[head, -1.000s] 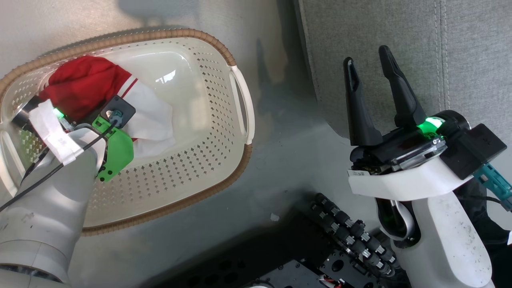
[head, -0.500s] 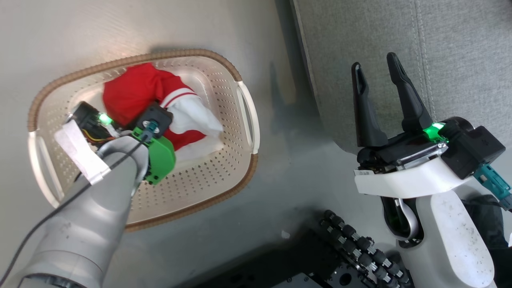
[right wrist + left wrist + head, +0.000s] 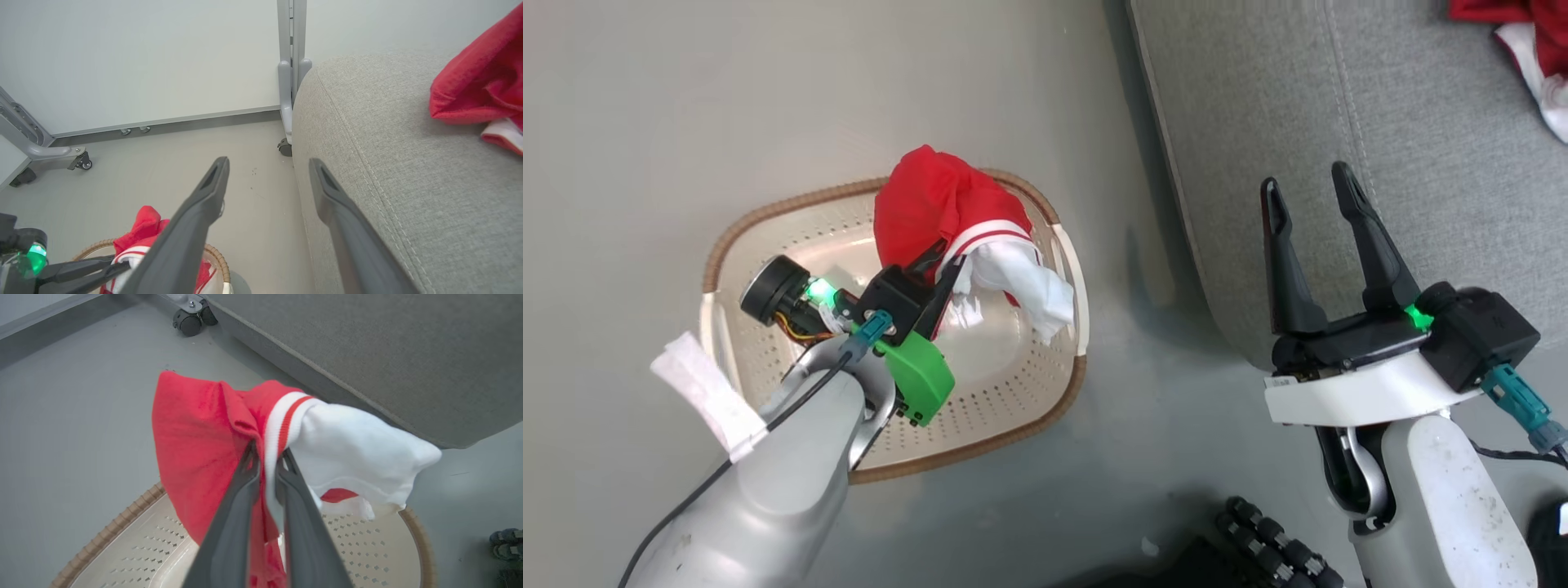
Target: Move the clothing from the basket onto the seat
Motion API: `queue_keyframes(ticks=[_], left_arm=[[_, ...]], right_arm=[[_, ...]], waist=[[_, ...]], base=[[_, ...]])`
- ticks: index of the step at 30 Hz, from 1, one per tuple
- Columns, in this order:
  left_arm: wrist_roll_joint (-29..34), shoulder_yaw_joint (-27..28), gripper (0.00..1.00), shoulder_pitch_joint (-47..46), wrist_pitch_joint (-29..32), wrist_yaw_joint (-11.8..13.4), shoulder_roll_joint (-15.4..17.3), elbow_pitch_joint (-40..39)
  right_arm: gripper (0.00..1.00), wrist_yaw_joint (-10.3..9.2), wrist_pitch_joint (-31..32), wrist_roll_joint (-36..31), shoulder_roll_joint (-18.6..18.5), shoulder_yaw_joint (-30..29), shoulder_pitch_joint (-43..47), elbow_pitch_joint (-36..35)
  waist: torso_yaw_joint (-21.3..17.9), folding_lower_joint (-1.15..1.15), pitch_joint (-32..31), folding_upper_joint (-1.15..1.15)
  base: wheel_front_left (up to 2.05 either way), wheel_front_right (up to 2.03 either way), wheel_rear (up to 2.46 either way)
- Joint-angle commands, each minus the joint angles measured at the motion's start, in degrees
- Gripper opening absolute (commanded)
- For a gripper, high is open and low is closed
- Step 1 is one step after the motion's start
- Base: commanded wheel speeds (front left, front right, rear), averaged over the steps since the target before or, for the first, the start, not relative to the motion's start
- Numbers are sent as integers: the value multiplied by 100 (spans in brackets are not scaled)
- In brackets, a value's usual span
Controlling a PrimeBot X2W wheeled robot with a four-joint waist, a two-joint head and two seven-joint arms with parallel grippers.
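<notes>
Pale grey forearms, long dark fingers, green bracket, teal connector.

Left gripper, on a pale forearm extended forward, pinches a red-and-white garment between nearly closed fingers. Right gripper points forward, fingers spread wide

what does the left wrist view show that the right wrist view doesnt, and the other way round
Left wrist view, not right wrist: a close look at the striped band where the left gripper is shut on the red and white garment, plus the basket's perforated floor.
Right wrist view, not left wrist: the right gripper standing open, a second red garment lying on the seat, and the white wall panel.
Both: the left gripper holding that garment above the basket, the basket's brown rim, the grey seat and the floor.
</notes>
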Motion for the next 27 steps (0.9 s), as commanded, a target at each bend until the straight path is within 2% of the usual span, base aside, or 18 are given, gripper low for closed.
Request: queue_keyframes(ticks=[1, 7, 18, 27], left_arm=[[-119, 31, 0, 168, -23, -17, 74, -235], [-431, 213, 0, 617, -16, 95, 254, -1394], [-1029, 900, 0, 1376, 0, 629, 555, -3533], [-1256, 1396, 0, 1850, -12, 1017, 718, -4667]], right_arm=[[100, 1, -8, -49, -17, -39, 107, 25], [100, 1, 170, -124, -18, -113, 281, 12], [100, 1, 536, -206, -17, -131, 521, -111], [100, 1, 775, -262, -17, -132, 752, -192]], waist=[[323, 0, -536, 0], [521, 0, -1009, 0], [813, 0, -1805, 0], [1003, 0, -2323, 0]], base=[[0, 0, 0], [0, 0, 0], [0, 0, 0], [0, 0, 0]])
